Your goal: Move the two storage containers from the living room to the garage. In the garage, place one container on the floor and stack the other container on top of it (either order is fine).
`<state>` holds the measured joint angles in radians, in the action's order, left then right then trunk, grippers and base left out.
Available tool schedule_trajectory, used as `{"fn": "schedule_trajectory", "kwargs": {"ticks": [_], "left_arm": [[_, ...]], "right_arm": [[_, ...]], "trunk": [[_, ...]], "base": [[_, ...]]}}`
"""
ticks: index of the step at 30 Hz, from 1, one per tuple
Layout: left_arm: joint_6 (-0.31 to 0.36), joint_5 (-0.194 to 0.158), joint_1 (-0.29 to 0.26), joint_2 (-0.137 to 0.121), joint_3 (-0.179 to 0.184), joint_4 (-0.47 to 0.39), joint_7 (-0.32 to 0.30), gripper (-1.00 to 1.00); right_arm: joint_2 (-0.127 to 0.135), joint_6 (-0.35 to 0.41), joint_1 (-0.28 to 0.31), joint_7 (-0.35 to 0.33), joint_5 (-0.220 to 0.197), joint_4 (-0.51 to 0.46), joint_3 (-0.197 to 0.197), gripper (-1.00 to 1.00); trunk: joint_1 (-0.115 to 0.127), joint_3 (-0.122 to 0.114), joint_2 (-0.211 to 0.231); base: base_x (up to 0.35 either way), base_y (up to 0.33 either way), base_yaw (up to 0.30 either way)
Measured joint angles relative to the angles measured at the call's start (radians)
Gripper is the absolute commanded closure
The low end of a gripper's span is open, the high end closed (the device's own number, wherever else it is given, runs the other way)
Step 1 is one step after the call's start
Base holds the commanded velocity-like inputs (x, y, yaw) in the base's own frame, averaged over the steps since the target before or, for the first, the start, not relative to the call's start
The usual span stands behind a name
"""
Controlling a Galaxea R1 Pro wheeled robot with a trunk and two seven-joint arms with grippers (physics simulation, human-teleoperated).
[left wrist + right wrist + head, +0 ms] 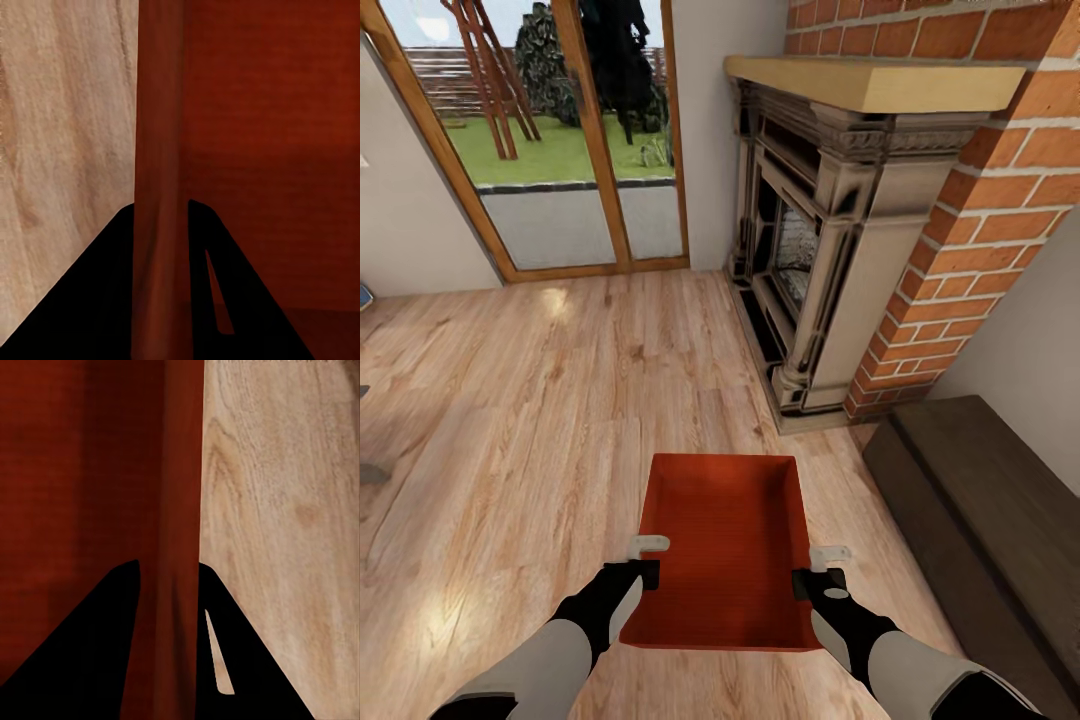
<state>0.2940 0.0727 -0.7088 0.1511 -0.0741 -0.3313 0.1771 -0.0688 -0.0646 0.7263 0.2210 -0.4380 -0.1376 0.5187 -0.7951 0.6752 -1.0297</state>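
So right now one bin (725, 545) is held out in front of the robot, over the wood floor (510, 400) of the living room, with the fireplace (830, 250) ahead on the right and the glass doors (560, 140) ahead on the left. The left gripper (648, 560) is pinched on the bin's left wall and the right gripper (822, 568) on the right wall. In the wrist views you can see each wall (159, 187) running straight down between the dark fingers, one finger inside the bin and one outside, so both are closed narrow on the thin wall (178, 510). I can't see a second bin here.

My read: this is the carry step, and the garage isn't in view, so there's driving left to do. Tips for doing it well:

- Keep both arms locked at the same spacing. The walls are thin, and if the hands drift apart or together the bin will probably flex or slip out.
- Keep it level and roughly where it is, in front of the chest, while the base turns.
- Watch the dark cabinet (1000, 520) on the right and the fireplace corner when swinging round.
- Turn slowly, since a pinch on a wall rim isn't a very secure hold.
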Motion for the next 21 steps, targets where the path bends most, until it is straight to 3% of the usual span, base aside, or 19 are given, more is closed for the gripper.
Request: {"fn": "schedule_trajectory", "kwargs": {"ticks": [21], "left_arm": [[0.000,0.002,0.000,0.000,0.001,-0.001,0.000,1.00]], "right_arm": [[0.000,-0.002,0.000,0.000,-0.005,0.001,0.003,1.00]], "trunk": [[0.081,-0.066,0.147]], "base": [[0.000,0.000,0.000]]}}
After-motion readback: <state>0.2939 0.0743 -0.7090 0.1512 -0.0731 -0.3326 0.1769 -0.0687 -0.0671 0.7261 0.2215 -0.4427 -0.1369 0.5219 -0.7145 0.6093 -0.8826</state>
